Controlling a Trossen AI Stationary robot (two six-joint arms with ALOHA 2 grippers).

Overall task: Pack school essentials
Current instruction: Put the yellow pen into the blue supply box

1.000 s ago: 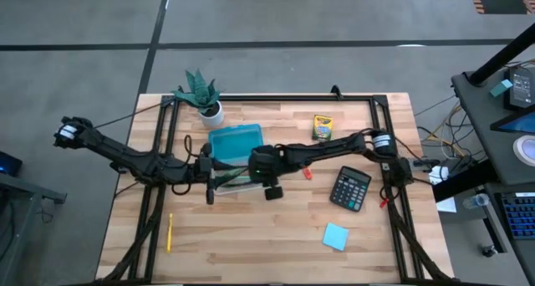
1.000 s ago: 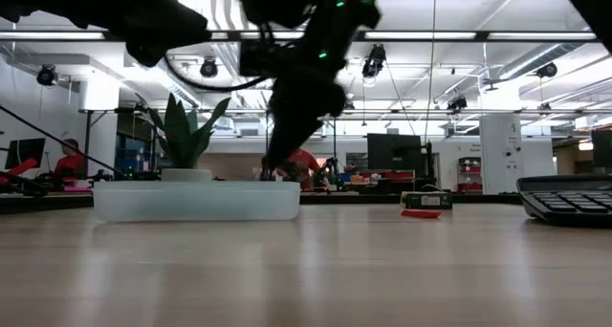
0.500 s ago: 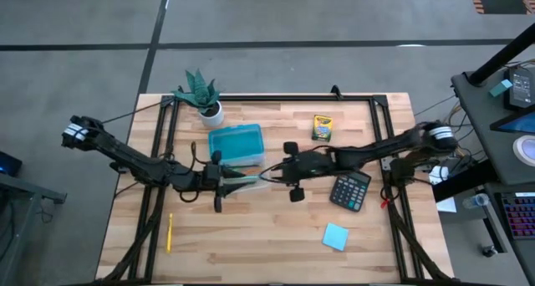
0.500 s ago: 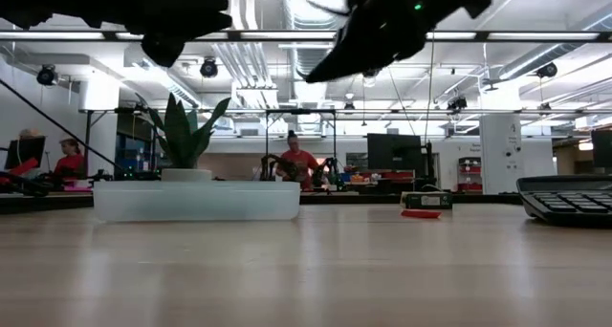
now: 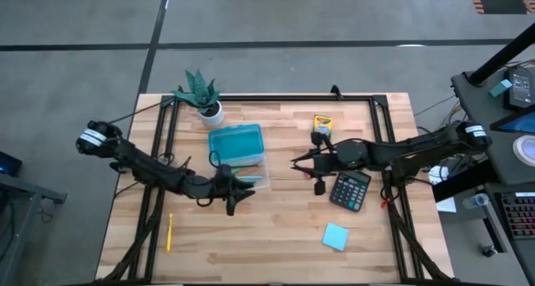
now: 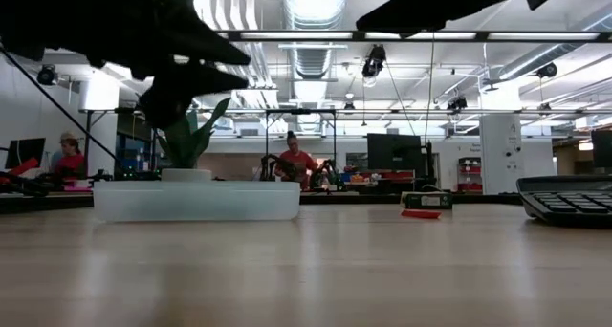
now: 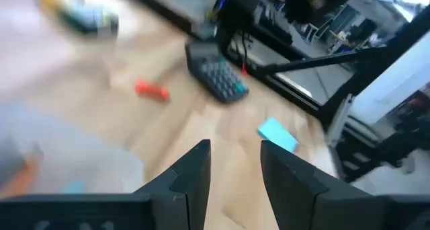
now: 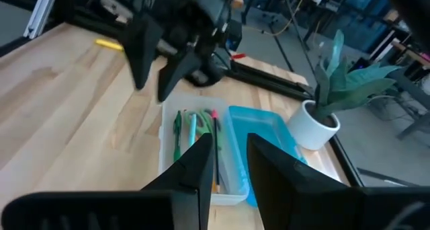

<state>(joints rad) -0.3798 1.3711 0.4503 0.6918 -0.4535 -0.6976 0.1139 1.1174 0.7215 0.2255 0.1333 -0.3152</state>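
Inside the clear tray (image 8: 191,164), green, teal and pink pens (image 8: 193,137) lying parallel, both claws (image 5: 248,189) (image 5: 296,163) spread, empty.

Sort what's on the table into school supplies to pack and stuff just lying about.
To pack:
crayon box
blue sticky pad
red piece
yellow pencil
pens already in the clear case

Lying about:
potted plant

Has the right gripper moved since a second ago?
Yes. In the high view the right gripper has pulled back rightward from over the clear box toward the calculator, which stayed put.
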